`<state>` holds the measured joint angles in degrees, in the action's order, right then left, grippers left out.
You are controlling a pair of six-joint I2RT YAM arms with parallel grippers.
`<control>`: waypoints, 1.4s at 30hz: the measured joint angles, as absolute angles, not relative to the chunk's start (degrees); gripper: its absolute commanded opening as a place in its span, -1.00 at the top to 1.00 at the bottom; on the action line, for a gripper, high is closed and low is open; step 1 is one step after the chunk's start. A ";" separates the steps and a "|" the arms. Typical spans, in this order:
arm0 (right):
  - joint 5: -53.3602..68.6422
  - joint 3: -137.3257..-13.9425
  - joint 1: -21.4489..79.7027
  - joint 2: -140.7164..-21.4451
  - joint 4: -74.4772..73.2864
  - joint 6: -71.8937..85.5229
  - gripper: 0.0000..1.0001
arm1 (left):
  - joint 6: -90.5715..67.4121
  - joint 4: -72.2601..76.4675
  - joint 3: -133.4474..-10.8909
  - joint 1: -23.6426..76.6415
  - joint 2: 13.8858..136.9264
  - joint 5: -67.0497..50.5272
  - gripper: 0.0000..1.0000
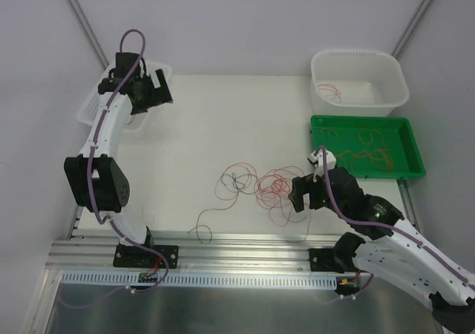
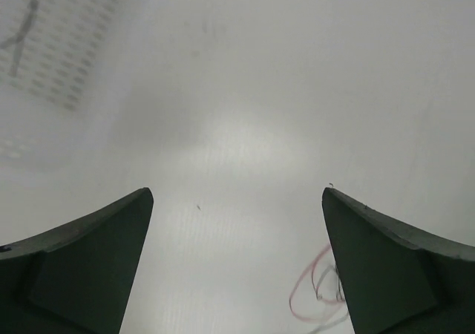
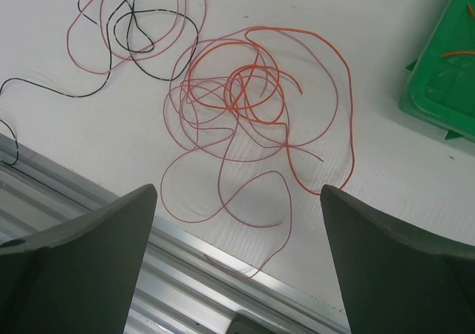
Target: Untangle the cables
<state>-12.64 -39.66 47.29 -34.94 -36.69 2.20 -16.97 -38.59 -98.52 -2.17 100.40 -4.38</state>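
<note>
The cables [image 1: 260,185] lie in a loose tangle on the white table near its front edge. In the right wrist view I see an orange cable [image 3: 256,82] looped over thin red cables [image 3: 223,163], and a black cable [image 3: 141,41] curling with a red one to the upper left. My right gripper [image 3: 237,189] is open and empty, hovering just above the tangle's near right side [image 1: 300,193]. My left gripper [image 1: 154,89] is open and empty at the far left, away from the tangle. Its view [image 2: 237,193] shows bare table and a bit of red and grey cable [image 2: 312,297].
A white mesh basket [image 1: 93,107] stands at the far left under the left arm. A white bin [image 1: 360,70] with red wires and a green tray [image 1: 326,126] with orange wires stand at the back right. An aluminium rail [image 1: 237,249] runs along the table's front edge.
</note>
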 measured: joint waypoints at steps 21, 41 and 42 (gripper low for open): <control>-8.25 -34.79 47.31 -32.73 -33.08 7.62 -0.94 | -34.48 -36.38 -66.96 52.21 88.07 12.19 -0.63; -8.16 -33.80 47.40 -32.05 -32.34 8.88 -0.94 | -42.94 -32.91 -73.45 55.92 106.96 20.32 1.00; -8.14 -33.80 47.40 -32.84 -31.90 8.86 -0.94 | -42.78 -32.86 -73.45 55.94 106.94 20.36 1.00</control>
<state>-8.14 -33.80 47.40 -32.84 -31.90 8.86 -42.78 -32.86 -73.45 55.94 106.94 20.36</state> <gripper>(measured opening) 0.971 0.033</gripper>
